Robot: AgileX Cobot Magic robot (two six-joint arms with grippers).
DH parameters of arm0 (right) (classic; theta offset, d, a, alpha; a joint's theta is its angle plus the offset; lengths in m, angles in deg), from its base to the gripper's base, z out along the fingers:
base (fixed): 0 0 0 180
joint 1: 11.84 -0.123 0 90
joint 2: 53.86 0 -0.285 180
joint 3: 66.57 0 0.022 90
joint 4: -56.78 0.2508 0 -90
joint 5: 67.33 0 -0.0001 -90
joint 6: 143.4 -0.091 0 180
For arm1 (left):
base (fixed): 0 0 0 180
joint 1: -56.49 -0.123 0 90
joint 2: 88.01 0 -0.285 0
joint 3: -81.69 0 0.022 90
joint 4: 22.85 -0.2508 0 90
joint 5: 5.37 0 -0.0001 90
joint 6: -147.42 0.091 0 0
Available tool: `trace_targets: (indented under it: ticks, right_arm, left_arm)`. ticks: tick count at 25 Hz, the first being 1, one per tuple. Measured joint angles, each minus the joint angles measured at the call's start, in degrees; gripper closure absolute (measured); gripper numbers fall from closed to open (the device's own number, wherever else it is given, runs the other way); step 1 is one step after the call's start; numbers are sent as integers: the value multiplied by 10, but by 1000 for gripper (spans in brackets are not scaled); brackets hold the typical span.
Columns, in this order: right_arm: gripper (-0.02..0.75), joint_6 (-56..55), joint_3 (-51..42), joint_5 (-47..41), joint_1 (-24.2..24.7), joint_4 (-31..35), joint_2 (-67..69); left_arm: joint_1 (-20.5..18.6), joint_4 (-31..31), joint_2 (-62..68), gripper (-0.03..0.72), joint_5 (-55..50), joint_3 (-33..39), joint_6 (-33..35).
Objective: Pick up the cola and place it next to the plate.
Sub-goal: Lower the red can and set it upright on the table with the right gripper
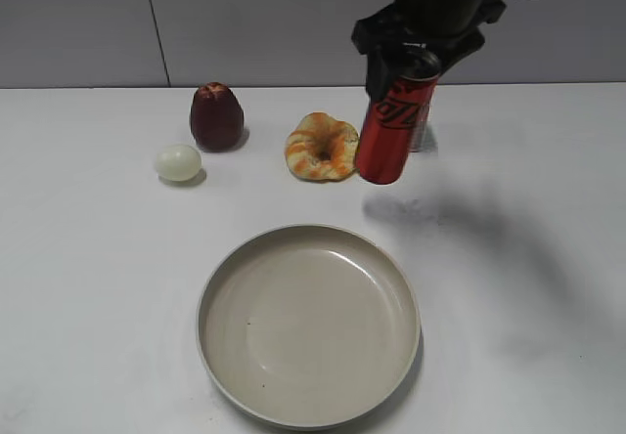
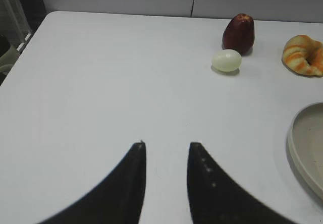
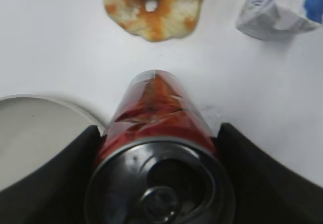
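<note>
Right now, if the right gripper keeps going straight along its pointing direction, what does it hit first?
Likely bare table. The right gripper holds the cola off the surface, its base aimed at white tabletop between the plate and the pastry ring. Depth is unclear; the pastry lies just beyond.

The white table [image 1: 98, 287] carries a large round beige plate [image 1: 309, 325] toward its near edge, resting flat on the surface. Farther back, a row of smaller things lies on the tabletop: a pale egg-shaped object [image 1: 178, 162] just beside a dark red pear-shaped fruit [image 1: 216, 116], then a ring-shaped pastry [image 1: 321, 147] streaked orange and cream, set apart to their right. Beyond the pastry, to the right, a small white-and-blue carton [image 3: 282, 7] also sits on the table, well apart from the plate.
</note>
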State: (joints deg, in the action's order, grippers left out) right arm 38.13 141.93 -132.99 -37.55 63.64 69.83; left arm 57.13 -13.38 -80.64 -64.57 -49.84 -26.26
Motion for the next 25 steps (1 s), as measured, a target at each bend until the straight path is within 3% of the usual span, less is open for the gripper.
trace_targets:
  ticks: [8,17,25]
  right_arm:
    - [228,16,2,52,-79,4,35]
    - [226,22,2,75,-92,3,83]
    - [94,35,11,76,-95,4,83]
  left_arm:
    - [0,0,0,461,0,0,0]
    - [0,0,0,461,0,0,0]
    - [0,0,0,461,0,0,0]
